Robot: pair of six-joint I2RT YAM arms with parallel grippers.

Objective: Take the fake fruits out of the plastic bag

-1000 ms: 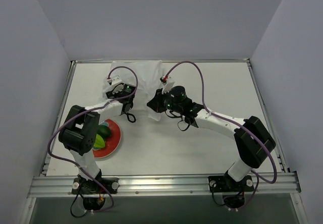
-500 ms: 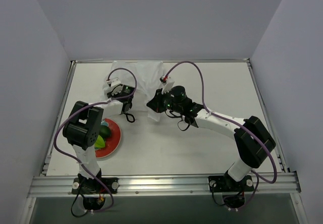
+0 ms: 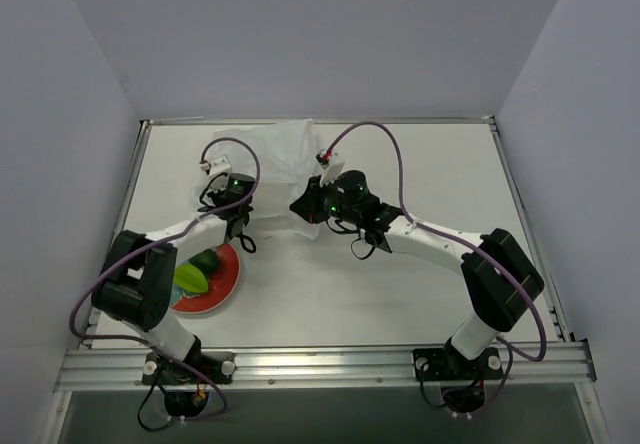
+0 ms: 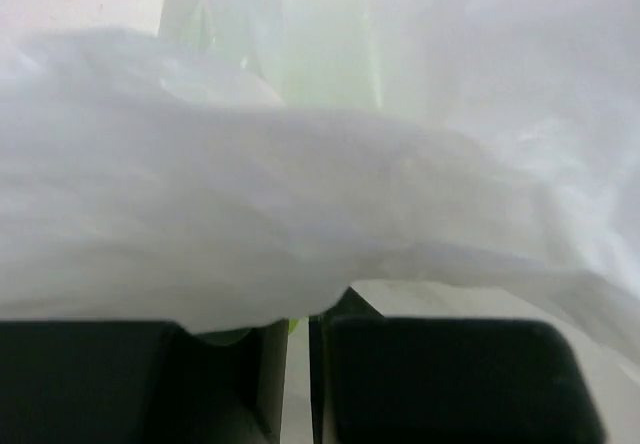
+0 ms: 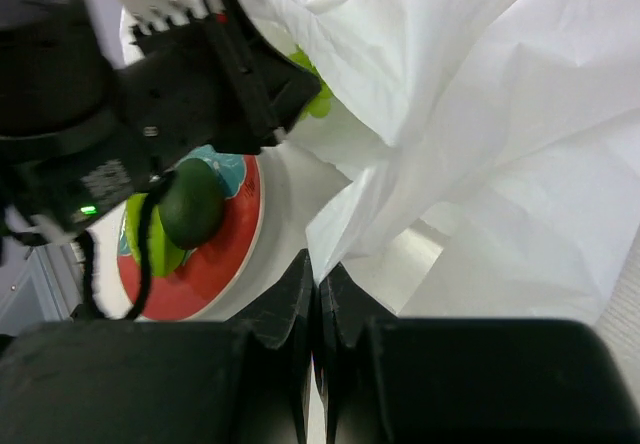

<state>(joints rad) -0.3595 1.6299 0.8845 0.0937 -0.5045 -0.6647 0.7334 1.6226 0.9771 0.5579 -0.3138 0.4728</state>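
A white tabletop (image 3: 400,294) sits between pale lavender-grey panels (image 3: 90,114). One large, thin, wrinkled white plastic bag (image 3: 280,149) lies at its far edge, long axis running toward the arms. The right gripper (image 5: 318,269) pinches the bag's near hem, fingers together. One round red-rimmed plate (image 3: 222,296) holds two fruits: a dark green round one (image 3: 207,261) and a yellow-green ridged oval (image 3: 190,279). The left gripper (image 4: 297,329), draped in film, is nipped on the third, a light green grape bunch (image 5: 316,99).
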